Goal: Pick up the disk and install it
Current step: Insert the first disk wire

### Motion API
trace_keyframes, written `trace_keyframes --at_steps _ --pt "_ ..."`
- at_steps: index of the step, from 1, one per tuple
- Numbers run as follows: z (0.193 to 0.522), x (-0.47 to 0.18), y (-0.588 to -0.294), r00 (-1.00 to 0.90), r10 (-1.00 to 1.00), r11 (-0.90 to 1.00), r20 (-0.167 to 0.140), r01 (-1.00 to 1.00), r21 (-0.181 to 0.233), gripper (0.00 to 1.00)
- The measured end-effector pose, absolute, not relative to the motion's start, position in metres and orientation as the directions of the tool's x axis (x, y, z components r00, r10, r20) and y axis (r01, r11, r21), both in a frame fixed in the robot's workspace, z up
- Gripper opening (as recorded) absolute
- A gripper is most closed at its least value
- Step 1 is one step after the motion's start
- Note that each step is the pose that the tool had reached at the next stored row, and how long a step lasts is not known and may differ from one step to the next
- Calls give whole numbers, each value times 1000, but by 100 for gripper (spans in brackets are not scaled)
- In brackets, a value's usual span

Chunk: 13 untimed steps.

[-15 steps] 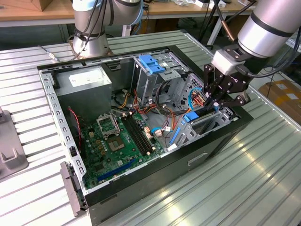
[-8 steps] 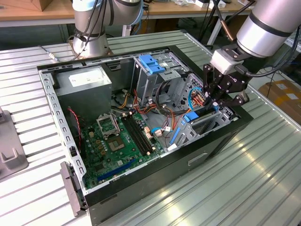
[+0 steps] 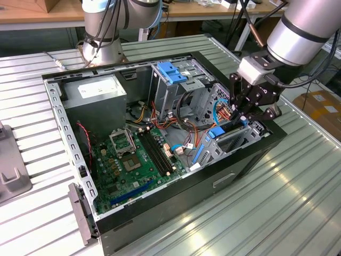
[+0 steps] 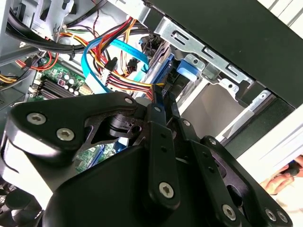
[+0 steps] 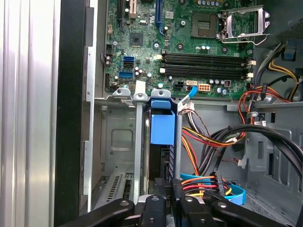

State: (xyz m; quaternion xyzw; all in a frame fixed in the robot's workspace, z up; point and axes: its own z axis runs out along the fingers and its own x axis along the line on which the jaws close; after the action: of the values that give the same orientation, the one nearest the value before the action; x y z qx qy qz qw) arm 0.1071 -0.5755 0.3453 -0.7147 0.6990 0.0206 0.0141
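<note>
Disk (image 5: 162, 127) sits on edge in the drive bay (image 5: 118, 142) at the front corner of the open PC case (image 3: 250, 160), blue rail tab (image 3: 216, 133) up, most of its body already down between the bay's metal walls. Gripper (image 3: 241, 118) right over it, at the exterior view's right end of the case. Fingers (image 4: 158, 106) look pinched close together on the disk's near edge in both wrist views; actual contact hidden behind the linkage, so grip judged likely, not confirmed.

Handling, judged: rigid, dense, fairly heavy for its size; no flex in the body. Smooth metal faces likely slippery; plastic rails give better purchase but can bend or snap at the tabs. Shock-sensitive, so no dropping or forcing. Best hold: across the thin body or on the rails near the end, clear of the connector edge.

Containers:
- PC case: motherboard (image 3: 130, 160) with empty CPU socket (image 5: 244, 21) and RAM slots (image 5: 203, 64), power supply (image 3: 96, 93), upper drive cage with light-blue bracket (image 3: 171, 72).
- Drive bay: holds the disk; slot beside it looks empty.
- Red/yellow/orange power wires (image 5: 199, 146) and blue SATA cables (image 4: 102, 61) crowd just beside the bay; snag risk.
</note>
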Motion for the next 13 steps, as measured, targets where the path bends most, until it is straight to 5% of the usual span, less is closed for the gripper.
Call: trace_keyframes --at_steps 13 --pt "344 107 -573 -21 -999 21 -42 -1000 9 18"
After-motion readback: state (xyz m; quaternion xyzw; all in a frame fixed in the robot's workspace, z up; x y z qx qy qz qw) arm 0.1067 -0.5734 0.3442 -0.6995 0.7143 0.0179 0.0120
